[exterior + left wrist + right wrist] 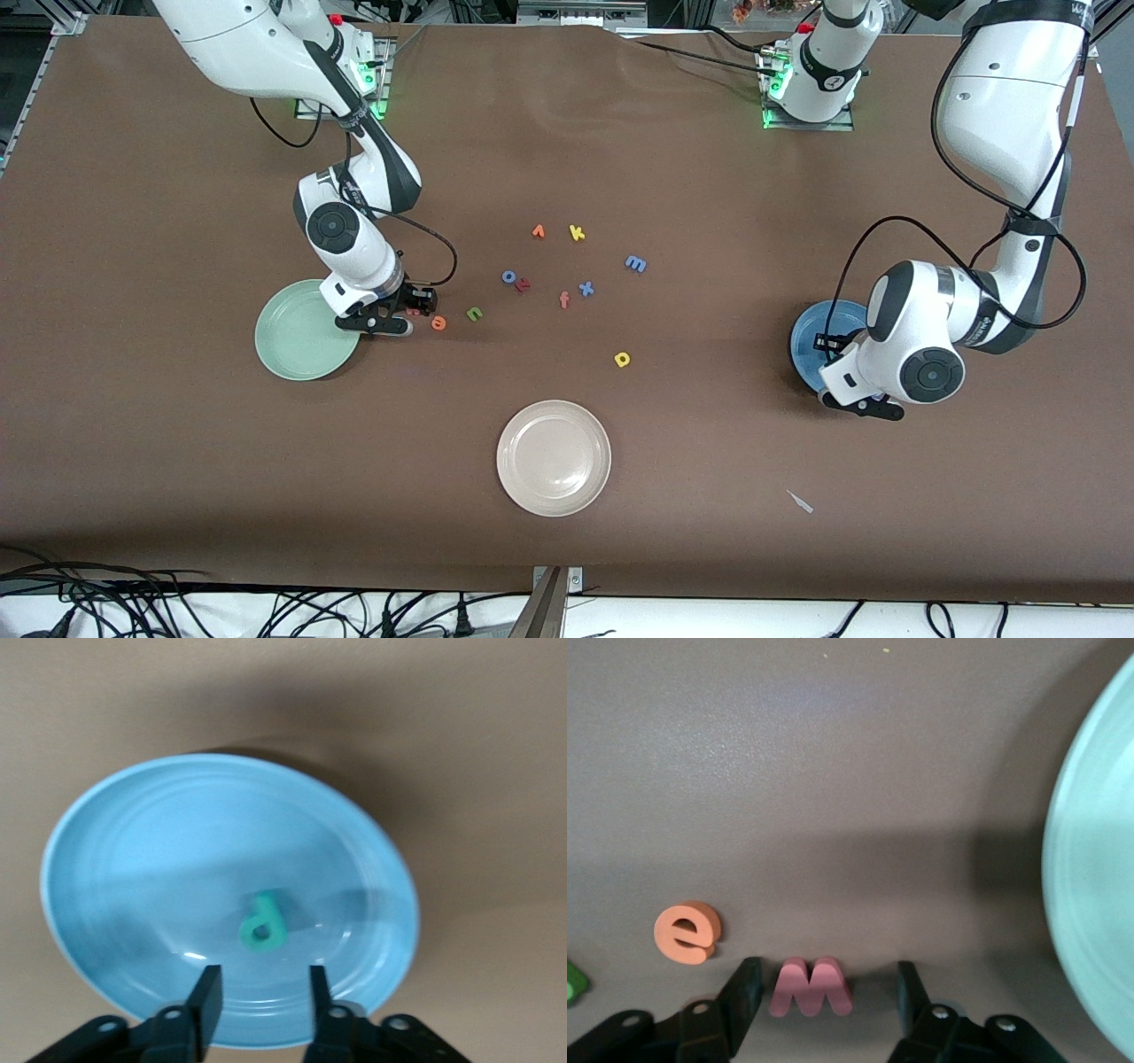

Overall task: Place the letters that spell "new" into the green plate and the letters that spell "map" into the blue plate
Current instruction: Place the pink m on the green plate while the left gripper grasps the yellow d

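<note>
Pink "w" between the right jaws, teal "p" lying in the blue plate

Pinkish-red foam "w" (811, 988) lies flat on the brown bench (177, 443), and my right gripper (824, 992) sits low around it, one finger on each side. I see a gap on both sides of the letter, so the jaws are released and not pressing it. The orange "e" (687, 932) lies just beside it, apart from the fingers, and the green "n" (475, 313) is next along, toward the middle of the bench. The green plate (292, 341) is just beside the right gripper, toward the right arm's end of the bench, and I see no letters in the part that shows.

My left gripper (263, 1001) hangs over the blue plate (115, 859) at the left arm's end of the bench. Its jaws are parted and hold nothing. The teal "p" (263, 923) lies flat in the plate's well, apart from the fingers.

The blue "m" (635, 263) and the yellow "a" (622, 359) are on the bench near the middle, well apart from the blue plate, the "a" nearer to the front camera. Around them lie the orange "v"-like letter (538, 231), yellow "k" (577, 233), blue "o" (509, 276), salmon "f" (564, 300) and blue "x" (586, 288). The cream-white plate (554, 458) sits nearest the front camera.
</note>
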You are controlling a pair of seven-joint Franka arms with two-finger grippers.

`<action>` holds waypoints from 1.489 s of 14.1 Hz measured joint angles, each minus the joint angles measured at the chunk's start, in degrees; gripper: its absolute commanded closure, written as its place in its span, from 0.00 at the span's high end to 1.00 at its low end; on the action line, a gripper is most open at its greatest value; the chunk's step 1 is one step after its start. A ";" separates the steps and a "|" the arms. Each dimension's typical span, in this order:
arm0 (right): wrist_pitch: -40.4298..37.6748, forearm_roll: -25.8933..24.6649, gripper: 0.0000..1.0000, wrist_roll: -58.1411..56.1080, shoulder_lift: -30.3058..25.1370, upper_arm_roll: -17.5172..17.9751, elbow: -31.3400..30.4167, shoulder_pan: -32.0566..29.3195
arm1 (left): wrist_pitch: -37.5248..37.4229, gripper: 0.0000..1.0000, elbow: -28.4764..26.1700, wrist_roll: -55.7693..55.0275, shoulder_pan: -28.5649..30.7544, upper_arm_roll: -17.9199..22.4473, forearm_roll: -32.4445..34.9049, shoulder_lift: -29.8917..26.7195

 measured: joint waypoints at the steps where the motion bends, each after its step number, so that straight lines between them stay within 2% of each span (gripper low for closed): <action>1: 0.03 0.00 0.51 0.00 -0.08 0.01 0.09 0.02 | 0.78 1.00 0.03 -2.91 -0.52 -0.53 -1.18 0.00; 5: 0.13 -0.11 0.39 0.00 -0.15 0.04 0.17 0.08 | 3.74 1.00 0.21 -19.57 -6.58 -1.67 -4.84 -0.01; 7: 0.09 -0.14 0.32 0.01 -0.20 0.01 0.21 0.12 | 8.98 1.00 0.21 -29.04 -9.44 -2.43 -6.98 0.01; 12: -0.16 -0.34 0.32 -1.12 -0.51 -0.32 0.78 0.19 | 19.43 1.00 0.24 -50.35 -17.85 -2.85 -8.67 1.59; 14: -4.42 -0.47 0.32 -4.54 -1.56 -1.73 2.94 0.16 | 22.70 1.00 0.69 -58.88 -20.61 -2.84 -8.67 2.97; 18: -16.62 -0.49 0.32 -17.35 -4.74 -6.68 10.16 -0.11 | 28.21 1.00 1.62 -68.85 -25.00 -2.20 -8.67 5.88; 20: -18.32 -0.49 0.33 -24.36 -5.11 -9.49 11.47 -0.40 | 29.14 1.00 2.95 -72.03 -28.27 0.11 -8.67 7.24; 21: -18.30 -0.49 0.39 -27.43 -4.95 -10.78 11.40 -0.84 | 29.20 0.97 3.91 -73.25 -30.17 1.72 -8.67 8.02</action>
